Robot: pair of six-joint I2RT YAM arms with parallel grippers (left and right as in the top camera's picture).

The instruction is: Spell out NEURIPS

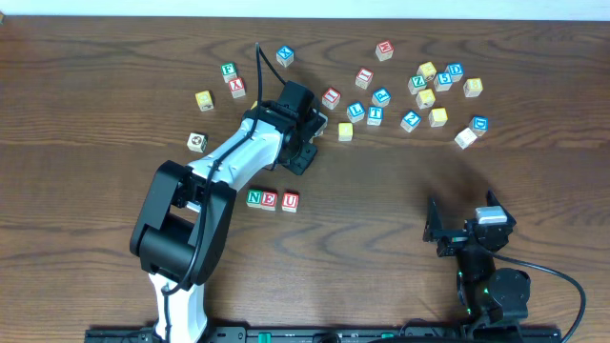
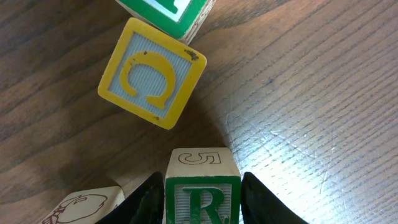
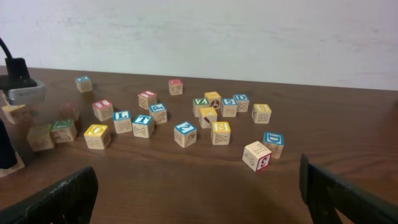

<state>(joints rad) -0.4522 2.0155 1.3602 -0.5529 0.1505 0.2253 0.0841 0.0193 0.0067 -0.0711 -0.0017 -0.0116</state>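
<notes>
Three blocks, N (image 1: 254, 198), E (image 1: 270, 200) and U (image 1: 290, 201), stand in a row on the table. My left gripper (image 1: 307, 133) is shut on a green R block (image 2: 202, 196), held between its two black fingers in the left wrist view. A yellow C block (image 2: 152, 73) lies just ahead of it. My right gripper (image 1: 457, 229) is open and empty near the front right; its fingers show at both lower corners of the right wrist view (image 3: 199, 199). An S block (image 3: 220, 131) shows among the loose blocks.
Several loose letter blocks are scattered across the back right (image 1: 424, 95). More lie at the back left (image 1: 229, 81), and one sits alone at the left (image 1: 196, 142). A yellow block (image 1: 345, 131) lies right of the left gripper.
</notes>
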